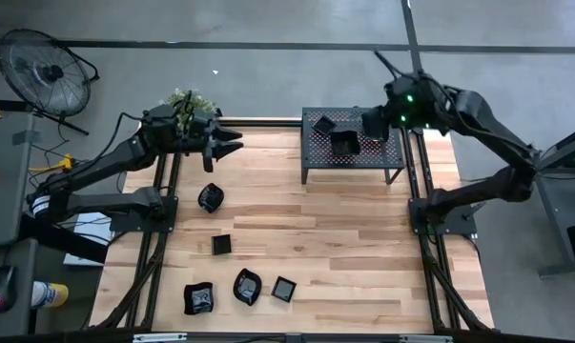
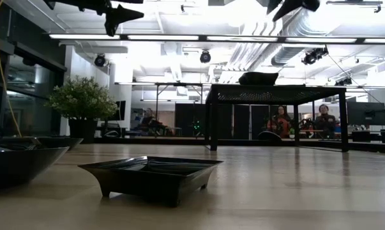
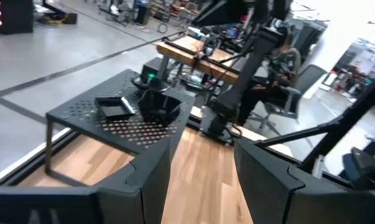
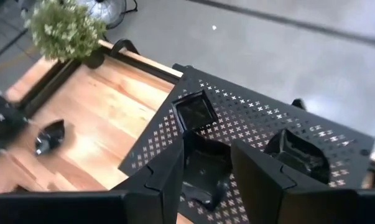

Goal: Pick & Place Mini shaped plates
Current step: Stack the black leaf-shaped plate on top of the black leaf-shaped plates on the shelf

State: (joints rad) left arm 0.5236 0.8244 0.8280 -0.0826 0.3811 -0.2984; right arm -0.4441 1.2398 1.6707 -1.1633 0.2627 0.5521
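Five small glossy black plates lie on the wooden table's near-left part: one (image 1: 211,197), a square one (image 1: 221,245), and three in a row near the front edge (image 1: 199,298), (image 1: 247,287), (image 1: 284,289). Three more rest on the perforated black rack (image 1: 352,157): a square one (image 4: 196,111), one seen below my right fingers (image 4: 206,171) and a wavy one (image 4: 297,151). My right gripper (image 4: 206,180) hangs open above the rack, clear of it (image 2: 288,6). My left gripper (image 1: 228,143) is open in the air over the table's far-left part.
A potted plant (image 1: 187,100) stands at the far-left corner behind my left arm. The rack stands on legs at the table's far right. Bare wood (image 1: 363,248) spreads across the middle and right. People sit in the room beyond (image 2: 281,121).
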